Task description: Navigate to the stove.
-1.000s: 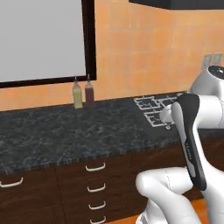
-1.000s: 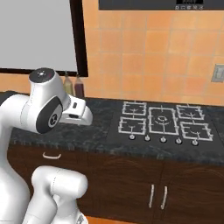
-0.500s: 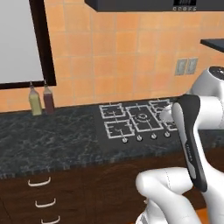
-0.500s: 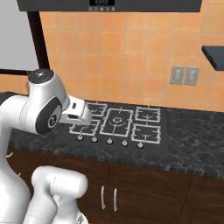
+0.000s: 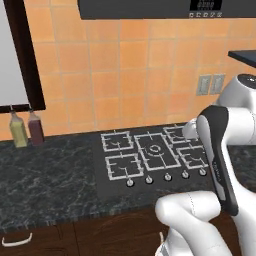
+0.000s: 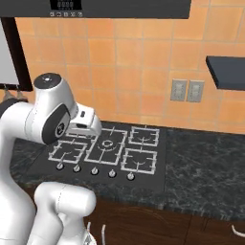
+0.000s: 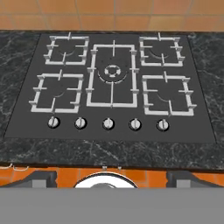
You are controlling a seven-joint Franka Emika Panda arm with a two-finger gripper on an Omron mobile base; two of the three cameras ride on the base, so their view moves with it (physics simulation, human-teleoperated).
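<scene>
The stove is a flat black cooktop with pale grey grates, set into the dark stone counter directly ahead of the base. It also lies at mid-frame in the right base view, where the stove is partly hidden by my arm. In the hand view the stove spreads wide, with five burners and a row of silver knobs along its near edge. My gripper hangs over the counter's front edge, open, its dark fingertips far apart with nothing between them.
Two bottles stand on the counter at the far left, under a dark window frame. A range hood hangs above the stove. Wall outlets and a dark shelf are to the right. Dark drawers sit below.
The base has driven to the right, so the whole scene slid left: the stove went from the right side to the middle, and the bottles went to the left edge. The arm's pose is unchanged.
</scene>
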